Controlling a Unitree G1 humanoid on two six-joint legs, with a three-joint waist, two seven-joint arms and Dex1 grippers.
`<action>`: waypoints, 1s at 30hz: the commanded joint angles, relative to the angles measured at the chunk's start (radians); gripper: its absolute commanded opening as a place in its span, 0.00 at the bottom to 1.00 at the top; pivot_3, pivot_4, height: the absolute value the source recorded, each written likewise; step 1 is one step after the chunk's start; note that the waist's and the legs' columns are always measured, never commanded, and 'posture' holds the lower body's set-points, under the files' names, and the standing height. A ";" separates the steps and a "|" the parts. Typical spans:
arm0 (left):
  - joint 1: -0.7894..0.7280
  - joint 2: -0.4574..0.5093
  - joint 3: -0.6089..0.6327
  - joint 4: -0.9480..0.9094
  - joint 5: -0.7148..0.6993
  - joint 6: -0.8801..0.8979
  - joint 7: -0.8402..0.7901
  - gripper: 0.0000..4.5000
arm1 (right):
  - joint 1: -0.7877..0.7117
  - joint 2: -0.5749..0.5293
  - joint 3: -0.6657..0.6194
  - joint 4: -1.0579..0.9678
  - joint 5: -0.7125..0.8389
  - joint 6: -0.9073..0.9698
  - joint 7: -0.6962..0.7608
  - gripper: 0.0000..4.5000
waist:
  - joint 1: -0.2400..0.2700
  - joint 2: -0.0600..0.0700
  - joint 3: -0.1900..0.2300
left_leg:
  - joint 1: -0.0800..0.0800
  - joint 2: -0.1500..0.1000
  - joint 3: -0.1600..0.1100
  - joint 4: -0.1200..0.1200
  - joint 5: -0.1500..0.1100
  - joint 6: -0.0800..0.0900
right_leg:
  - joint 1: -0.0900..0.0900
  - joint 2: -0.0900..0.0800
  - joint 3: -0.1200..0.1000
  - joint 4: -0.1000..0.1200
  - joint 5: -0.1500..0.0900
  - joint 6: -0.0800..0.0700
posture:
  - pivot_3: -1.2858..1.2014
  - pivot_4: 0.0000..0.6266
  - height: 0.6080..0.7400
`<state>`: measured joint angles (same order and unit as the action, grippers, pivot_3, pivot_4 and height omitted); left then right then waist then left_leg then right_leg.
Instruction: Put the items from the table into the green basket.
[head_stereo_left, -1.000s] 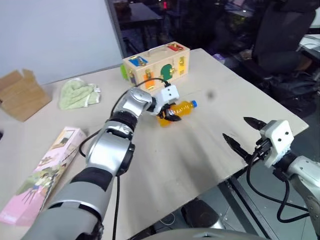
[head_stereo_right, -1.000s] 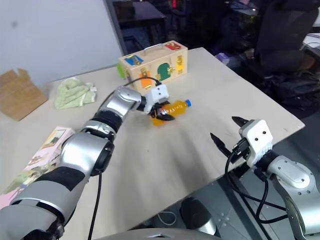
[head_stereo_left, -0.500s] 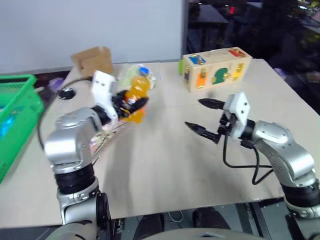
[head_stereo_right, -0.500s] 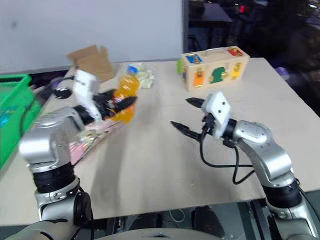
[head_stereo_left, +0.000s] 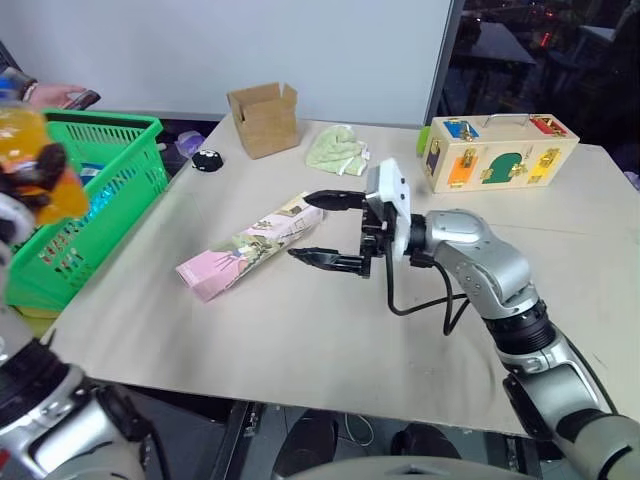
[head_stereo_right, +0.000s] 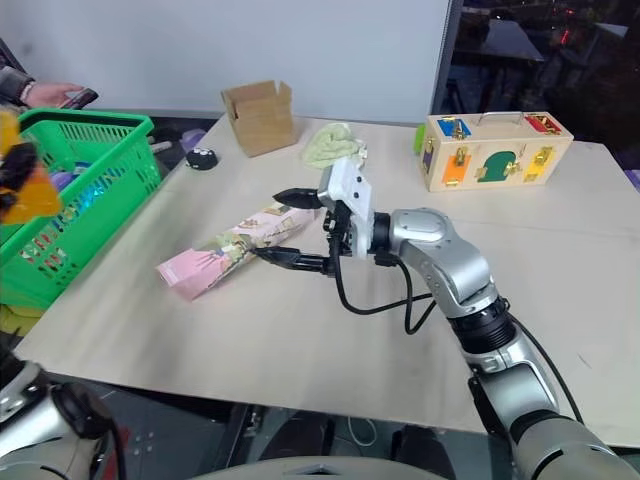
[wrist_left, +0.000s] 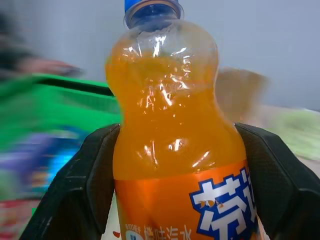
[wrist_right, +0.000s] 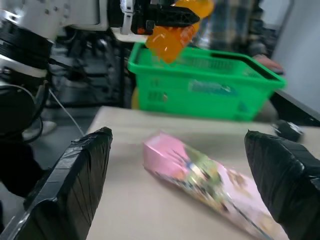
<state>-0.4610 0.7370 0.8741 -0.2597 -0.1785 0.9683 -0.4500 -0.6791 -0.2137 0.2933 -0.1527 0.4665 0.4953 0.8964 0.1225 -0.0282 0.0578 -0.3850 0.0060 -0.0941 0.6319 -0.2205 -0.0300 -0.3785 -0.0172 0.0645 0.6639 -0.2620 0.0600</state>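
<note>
My left gripper (wrist_left: 172, 200) is shut on the orange drink bottle (wrist_left: 170, 125) with a blue cap and holds it in the air beside the near end of the green basket (head_stereo_left: 95, 190). The black fingers (wrist_left: 75, 190) clamp the bottle's sides. The long pink carton (head_stereo_left: 245, 247) lies flat on the beige table (head_stereo_left: 330, 340), one end toward the basket. My right gripper (head_stereo_left: 303, 228) is open and level, its fingertips just right of the carton's far end, one above it and one in front of it. In the right wrist view the carton (wrist_right: 200, 170) lies ahead between the fingers (wrist_right: 70, 175).
A small cardboard box (head_stereo_left: 262, 118), a green cloth (head_stereo_left: 335, 150) and a wooden latch box (head_stereo_left: 500, 150) stand along the table's far side. A small black round thing (head_stereo_left: 207, 160) lies near the basket. A person's hand (head_stereo_left: 60, 96) shows behind the basket.
The view has swung left, bringing the basket in. My left gripper has carried the bottle off the table to the basket's side. My right gripper has moved left to the pink carton.
</note>
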 joint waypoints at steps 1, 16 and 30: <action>0.020 0.069 0.029 0.045 -0.012 -0.120 -0.003 0.67 | -0.034 0.032 -0.015 0.000 0.006 -0.024 -0.002 1.00 | 0.008 -0.001 -0.001 | 0.000 0.000 0.000 0.000 0.000 0.000 | 0.000 0.000 0.000 0.000 0.000 0.000 | 0.64 0.00 1.00; -0.161 0.400 -0.199 0.906 0.061 -0.752 -0.011 0.67 | -0.020 0.114 -0.040 -0.036 -0.034 -0.006 -0.169 1.00 | 0.027 -0.006 -0.004 | 0.000 0.002 -0.001 -0.006 0.003 -0.004 | -0.002 0.001 -0.004 -0.002 -0.001 -0.004 | 0.62 0.00 1.00; -0.378 0.458 -0.401 1.438 0.121 -1.131 0.062 0.97 | 0.015 0.083 -0.049 -0.075 -0.051 -0.011 -0.176 1.00 | -0.014 -0.007 -0.005 | -0.001 0.003 0.000 -0.006 0.003 -0.004 | -0.002 0.002 -0.006 0.000 -0.001 -0.005 | 0.59 0.00 1.00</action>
<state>-0.8174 1.1562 0.4473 1.2405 -0.0136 -0.1237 -0.3562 -0.6606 -0.1242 0.2723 -0.1834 0.4080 0.4985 0.7265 0.1089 -0.0356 0.0531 -0.3858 0.0094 -0.0945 0.6256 -0.2178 -0.0343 -0.3806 -0.0156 0.0584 0.6635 -0.2627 0.0554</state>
